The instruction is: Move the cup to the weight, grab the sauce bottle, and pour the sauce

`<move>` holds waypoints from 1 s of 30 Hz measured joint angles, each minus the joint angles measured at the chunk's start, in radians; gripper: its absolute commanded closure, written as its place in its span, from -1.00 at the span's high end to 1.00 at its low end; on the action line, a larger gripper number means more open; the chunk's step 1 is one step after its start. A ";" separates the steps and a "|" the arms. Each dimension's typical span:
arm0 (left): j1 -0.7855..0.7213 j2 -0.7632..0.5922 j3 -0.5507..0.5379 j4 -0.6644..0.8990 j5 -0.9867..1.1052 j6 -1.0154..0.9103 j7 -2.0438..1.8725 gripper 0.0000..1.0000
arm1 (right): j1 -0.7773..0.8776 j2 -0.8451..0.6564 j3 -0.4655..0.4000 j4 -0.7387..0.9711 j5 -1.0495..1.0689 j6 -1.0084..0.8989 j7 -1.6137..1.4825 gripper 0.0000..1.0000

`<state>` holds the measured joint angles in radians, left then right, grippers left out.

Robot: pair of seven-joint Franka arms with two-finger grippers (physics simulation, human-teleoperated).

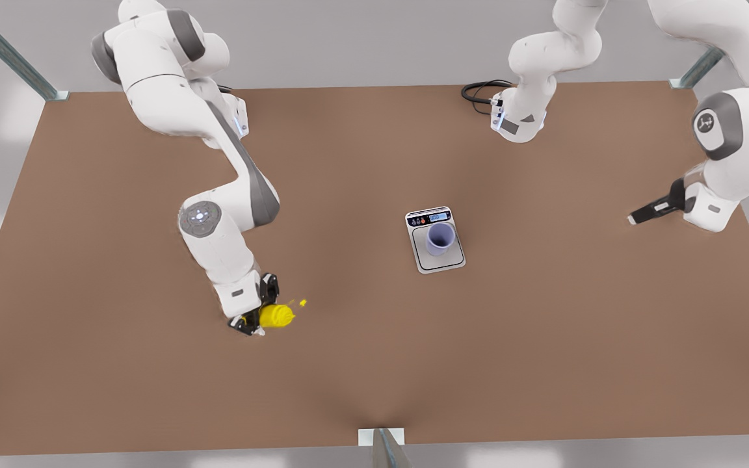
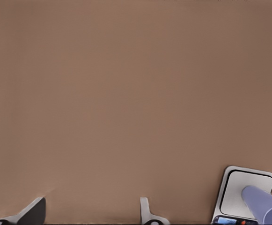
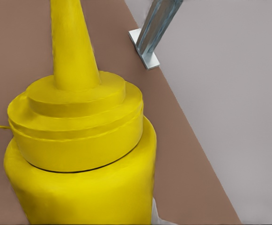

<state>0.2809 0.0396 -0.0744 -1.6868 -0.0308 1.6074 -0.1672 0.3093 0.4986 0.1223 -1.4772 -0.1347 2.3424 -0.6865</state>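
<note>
The lavender-blue cup (image 1: 440,238) stands upright on the weight (image 1: 454,261), a small silver scale near the table's middle. Both appear in the left wrist view, the cup (image 2: 263,207) on the scale's plate (image 2: 241,183). On the front view's left, my right gripper (image 1: 261,312) is shut on the yellow sauce bottle (image 1: 277,316), low over the table with its nozzle toward the front view's right. Up close, the sauce bottle (image 3: 79,154) shows its cap and nozzle. My left gripper (image 1: 638,218) waits open at the front view's right, its fingertips (image 2: 147,213) spread apart.
A black cable (image 1: 478,91) loops beside the arm base at the far edge. Metal frame posts stand at the table's front edge (image 1: 384,445) and back corners (image 1: 49,91). A post (image 3: 157,28) also rises beyond the bottle. Brown tabletop lies between bottle and scale.
</note>
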 measured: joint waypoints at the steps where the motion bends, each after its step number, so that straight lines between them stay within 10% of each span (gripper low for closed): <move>1: 0.011 0.006 -0.006 0.048 0.007 -0.009 0.001 1.00 | 0.046 0.000 0.000 0.001 -0.051 -0.001 0.056 0.21; 7: -0.429 0.035 -0.044 0.136 0.030 -0.058 0.048 1.00 | 0.292 0.050 -0.002 0.110 -0.250 -0.016 0.186 0.21; 11: -0.212 0.061 -0.046 0.191 0.073 -0.060 0.050 1.00 | 0.352 0.109 -0.003 0.159 -0.385 -0.080 0.180 0.21; 30: -0.288 0.243 -0.041 0.323 0.124 -0.058 0.045 1.00 | 0.559 0.224 -0.010 0.259 -0.785 -0.213 0.185 0.20</move>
<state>-0.0069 0.2823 -0.1150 -1.3637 0.0930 1.5493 -0.1225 0.8680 0.7222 0.1121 -1.2184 -0.9201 2.1292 -0.5018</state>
